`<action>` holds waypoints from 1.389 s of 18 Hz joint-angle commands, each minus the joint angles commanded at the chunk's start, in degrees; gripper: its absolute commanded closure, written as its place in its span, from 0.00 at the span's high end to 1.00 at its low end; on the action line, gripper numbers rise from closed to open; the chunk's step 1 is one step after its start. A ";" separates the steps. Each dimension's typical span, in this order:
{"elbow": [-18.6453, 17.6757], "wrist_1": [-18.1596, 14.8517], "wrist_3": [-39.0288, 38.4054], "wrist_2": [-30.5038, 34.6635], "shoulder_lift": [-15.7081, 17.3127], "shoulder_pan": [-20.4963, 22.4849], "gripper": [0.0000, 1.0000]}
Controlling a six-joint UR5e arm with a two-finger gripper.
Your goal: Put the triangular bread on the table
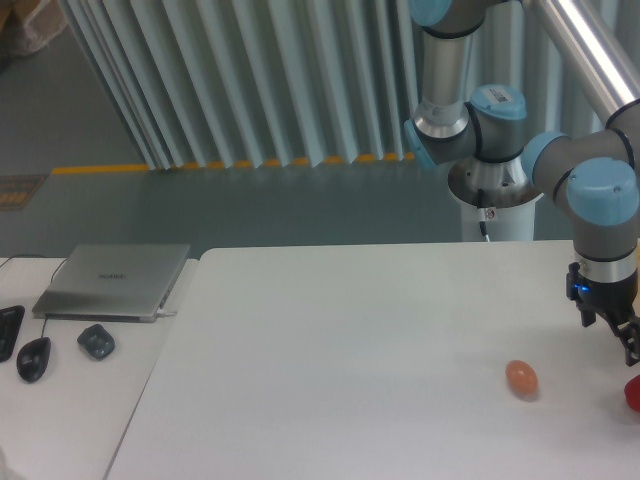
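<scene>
Camera: the jaws (pixel 630 345) sit at frame edge, opening unclear.

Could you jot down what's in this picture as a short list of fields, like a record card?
robot: one arm, its gripper low at the right edge of the picture
gripper state: cut off by the edge, cannot tell
table: big, white
on table: orange-brown egg, a red item partly out of frame
triangular bread: not visible
side desk: closed laptop, two mice
</scene>
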 joint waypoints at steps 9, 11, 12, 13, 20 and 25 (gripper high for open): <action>-0.09 -2.19 17.13 -0.52 5.44 7.13 1.00; -0.09 -2.20 19.77 -0.18 6.76 7.57 1.00; -0.17 -2.20 21.43 -0.17 7.38 7.92 1.00; -0.26 -2.20 23.71 -0.09 7.56 8.62 1.00; -1.49 -1.93 41.05 -0.44 7.91 16.53 1.00; -1.84 -2.11 41.05 -0.35 3.96 16.54 1.00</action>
